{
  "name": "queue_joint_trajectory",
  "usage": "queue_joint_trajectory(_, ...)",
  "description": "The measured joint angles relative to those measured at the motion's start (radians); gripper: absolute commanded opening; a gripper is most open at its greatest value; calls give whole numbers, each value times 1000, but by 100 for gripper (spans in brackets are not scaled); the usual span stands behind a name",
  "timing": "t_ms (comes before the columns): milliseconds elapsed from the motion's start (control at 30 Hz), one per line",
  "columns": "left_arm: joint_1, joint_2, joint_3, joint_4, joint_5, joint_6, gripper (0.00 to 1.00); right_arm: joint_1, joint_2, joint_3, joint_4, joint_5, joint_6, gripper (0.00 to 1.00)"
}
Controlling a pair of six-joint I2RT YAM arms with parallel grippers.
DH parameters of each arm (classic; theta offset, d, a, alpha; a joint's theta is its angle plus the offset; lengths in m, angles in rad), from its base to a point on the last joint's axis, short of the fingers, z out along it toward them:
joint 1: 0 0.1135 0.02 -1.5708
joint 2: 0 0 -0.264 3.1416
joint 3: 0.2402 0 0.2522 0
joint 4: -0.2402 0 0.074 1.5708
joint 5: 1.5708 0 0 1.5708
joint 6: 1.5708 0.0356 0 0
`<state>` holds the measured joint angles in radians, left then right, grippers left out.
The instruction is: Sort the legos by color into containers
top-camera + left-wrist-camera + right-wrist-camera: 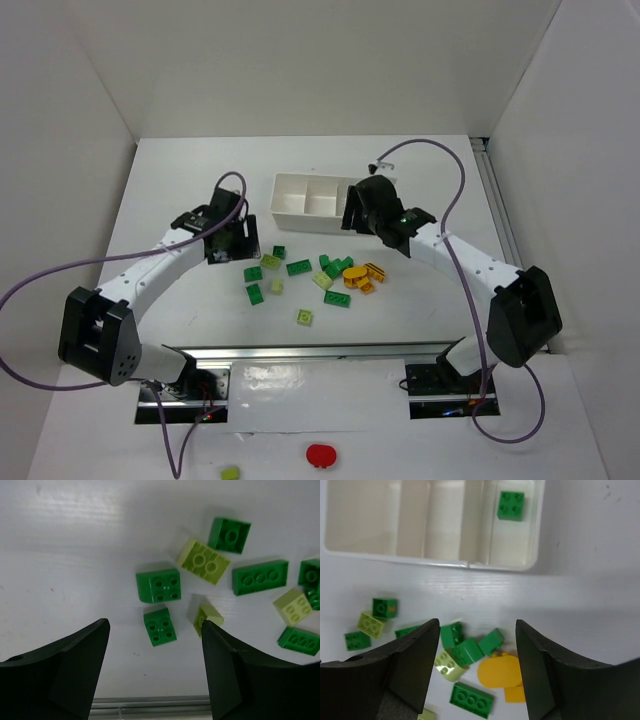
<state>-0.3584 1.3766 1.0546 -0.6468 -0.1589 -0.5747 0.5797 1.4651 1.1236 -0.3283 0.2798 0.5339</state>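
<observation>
The legos (pixel 300 267) lie scattered on the white table in front of the white tray, whose three containers (pixel 305 195) sit side by side. They are dark green, lime and orange-yellow (pixel 365 275). One dark green brick (pixel 510 505) lies in the right-hand container (pixel 512 555); the other two look bare. My right gripper (pixel 477 625) hangs open over the tray's near edge, holding nothing. My left gripper (pixel 154 629) is open low over the table at the left of the pile. A small dark green brick (pixel 160 625) lies just ahead of its fingertips, and a lime one (pixel 206 617) is beside the right finger.
A metal rail (pixel 300 352) runs along the near edge between the arm bases. A red round object (pixel 322 456) and a stray lime piece (pixel 230 472) lie in front of it. White walls close in the table on three sides.
</observation>
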Motion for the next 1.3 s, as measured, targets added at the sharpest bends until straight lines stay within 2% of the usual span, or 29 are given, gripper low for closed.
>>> queue_joint_trajectory(200, -104, 0, -129, -6, 5, -170, 84, -2, -21, -68, -67, 37, 27, 73)
queue_joint_trajectory(267, -131, 5, -146, 0, 2, -225, 79, -3, -21, -63, -74, 47, 26, 73)
queue_joint_trajectory(367, -140, 28, -163, 19, -13, -298, 72, -3, -19, -51, -86, 53, 23, 73)
queue_joint_trajectory(600, -144, 50, -238, 54, -55, -424, 69, -3, -18, -25, -100, 55, 17, 74)
queue_joint_trajectory(700, -144, 91, -243, 76, -54, -437, 60, -3, -17, -24, -115, 59, 13, 74)
queue_joint_trajectory(867, -144, 134, -237, 95, -55, -449, 31, -3, -17, -21, -140, 67, 7, 74)
queue_joint_trajectory(933, -144, 134, -230, 95, -54, -445, 30, -3, -17, -13, -151, 74, 7, 74)
queue_joint_trajectory(1067, -156, 130, -136, 11, -89, -420, 28, -3, -17, 13, -168, 86, 0, 74)
queue_joint_trajectory(1300, -192, 128, 237, -24, -70, -241, 20, -47, -24, 29, -176, 103, 4, 74)
